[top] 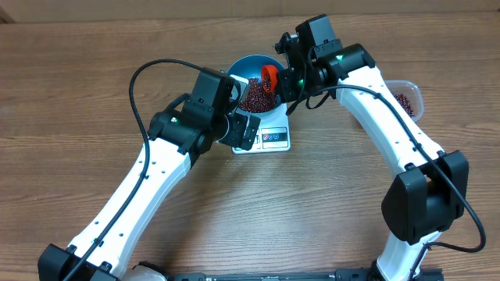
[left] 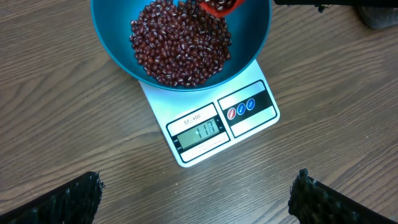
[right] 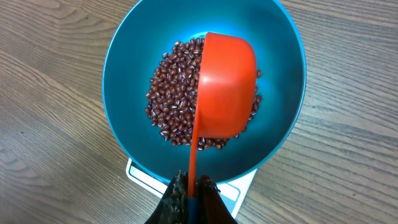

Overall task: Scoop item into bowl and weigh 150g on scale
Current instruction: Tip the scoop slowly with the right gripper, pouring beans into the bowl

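The blue bowl [top: 244,64] stands on the white scale [top: 275,139], and a heap of red-brown beans [top: 254,98] lies in it. My right gripper [right: 194,185] is shut on the thin handle of a red scoop [right: 227,87]. The scoop hangs tilted over the beans [right: 171,102] inside the bowl [right: 130,74]. In the left wrist view the scoop [left: 217,5] shows a few beans at its mouth above the heap [left: 180,43]. My left gripper [left: 198,183] is open over bare table, just in front of the scale [left: 211,134], whose display is lit.
A clear plastic tub [top: 407,97] with more beans sits at the right, behind the right arm. The left arm's wrist [top: 205,109] stands close to the bowl's left side. Wood-grain table surrounds the scale.
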### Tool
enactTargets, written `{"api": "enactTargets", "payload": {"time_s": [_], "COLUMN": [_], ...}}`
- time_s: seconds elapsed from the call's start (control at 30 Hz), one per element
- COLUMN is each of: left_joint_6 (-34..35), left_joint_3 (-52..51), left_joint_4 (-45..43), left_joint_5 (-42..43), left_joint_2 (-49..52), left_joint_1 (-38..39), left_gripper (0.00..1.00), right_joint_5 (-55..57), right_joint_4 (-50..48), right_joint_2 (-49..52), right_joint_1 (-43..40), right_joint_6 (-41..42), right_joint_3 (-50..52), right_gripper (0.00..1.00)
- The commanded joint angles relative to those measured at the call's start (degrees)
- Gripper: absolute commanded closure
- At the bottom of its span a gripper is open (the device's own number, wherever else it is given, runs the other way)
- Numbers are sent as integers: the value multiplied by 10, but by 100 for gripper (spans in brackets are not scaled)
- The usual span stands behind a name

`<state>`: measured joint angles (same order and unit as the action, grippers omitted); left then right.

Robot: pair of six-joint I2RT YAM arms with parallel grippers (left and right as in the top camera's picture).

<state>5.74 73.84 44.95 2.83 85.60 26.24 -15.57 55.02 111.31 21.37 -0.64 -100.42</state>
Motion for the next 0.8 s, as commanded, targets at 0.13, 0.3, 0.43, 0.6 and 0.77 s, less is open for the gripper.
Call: {"api": "enactTargets", "payload": {"time_s": [0.13, 0.3, 0.43, 0.6, 0.77], "left_joint_6": [-11, -10, -10, -11, -11], "left_joint_3": [-2, -2, -2, -2, -2], "left_joint_4": [-2, -2, -2, -2, -2], "left_joint_5": [6, 6, 6, 6, 6], "left_joint_2": [-5, -5, -5, -5, -5], "left_joint_1": [0, 0, 0, 0, 0], "left_gripper": [0, 0, 0, 0, 0], "right_joint_5": [-46, -31, -3, -3, -4], "right_joint_4": [5, 9, -4, -3, -3], "right_joint_2": [-5, -5, -5, -5, -5], "right_joint_1": [0, 5, 3, 3, 3], "right_joint_6": [-48, -85, -45, -45, -45], "right_joint_3": [-18, -18, -18, -18, -18], "right_gripper": [96, 96, 96, 96, 96]}}
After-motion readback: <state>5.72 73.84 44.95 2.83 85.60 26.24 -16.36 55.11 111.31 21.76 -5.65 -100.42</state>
